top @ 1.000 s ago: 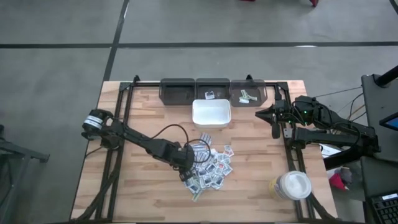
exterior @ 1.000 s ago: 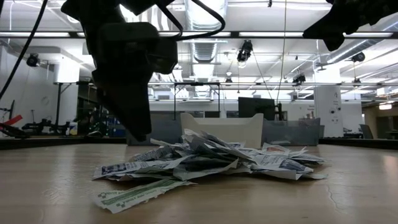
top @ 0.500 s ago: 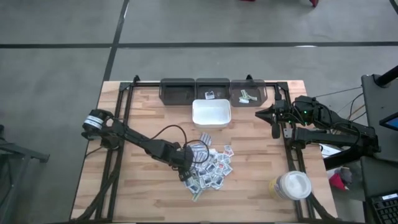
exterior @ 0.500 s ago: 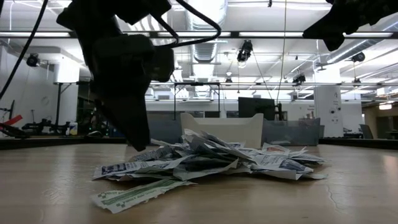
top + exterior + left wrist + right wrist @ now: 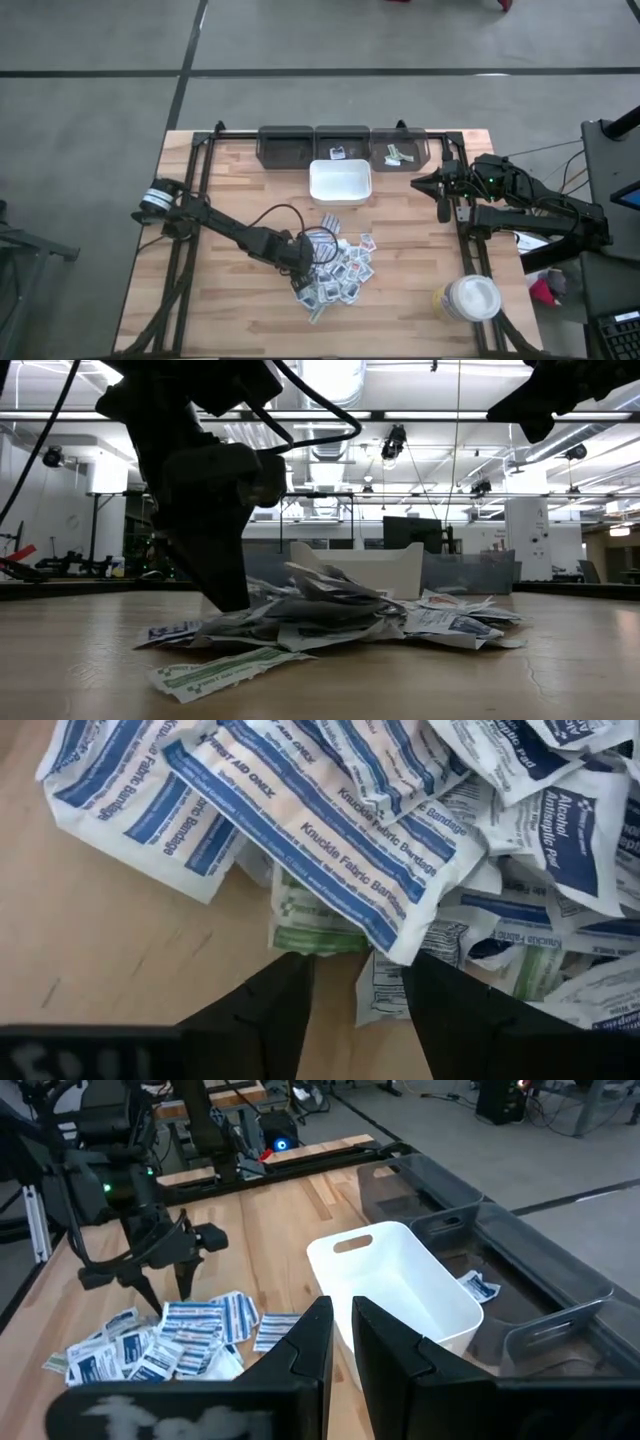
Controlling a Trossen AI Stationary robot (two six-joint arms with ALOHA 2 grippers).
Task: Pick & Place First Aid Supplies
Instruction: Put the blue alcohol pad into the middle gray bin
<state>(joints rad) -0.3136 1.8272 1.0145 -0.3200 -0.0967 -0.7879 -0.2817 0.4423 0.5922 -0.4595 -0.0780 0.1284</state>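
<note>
The first aid supplies point(image 5: 338, 272) lie in a loose heap of small blue-, green- and red-printed packets on the wooden table, near its middle. My left gripper point(image 5: 300, 268) is open and stands low at the heap's left edge, slanting down from the table's left point(image 5: 225, 585). A small white packet point(image 5: 385, 990) lies on the table between its fingers point(image 5: 360, 980). My right gripper point(image 5: 441, 195) hangs shut and empty above the table's right side. My left gripper comes down steeply from the table's left into the heap's left edge with its fingers apart. One fingertip point(image 5: 295, 975) meets a green-printed packet point(image 5: 315, 938), the other point(image 5: 430, 975) the corner of a long blue-striped packet point(image 5: 400, 945). Nothing is pinched, and the packets rest on the table.
A white square tray point(image 5: 340, 182) stands behind the heap. Three dark bins point(image 5: 342, 145) line the far edge, two of them holding a few packets. A round white-lidded jar point(image 5: 470, 298) stands at the near right. Black rails run along both sides.
My left gripper has gone down into the heap's left edge, still open. The packets there have shifted and bunched up against it. The right arm has kept still.
</note>
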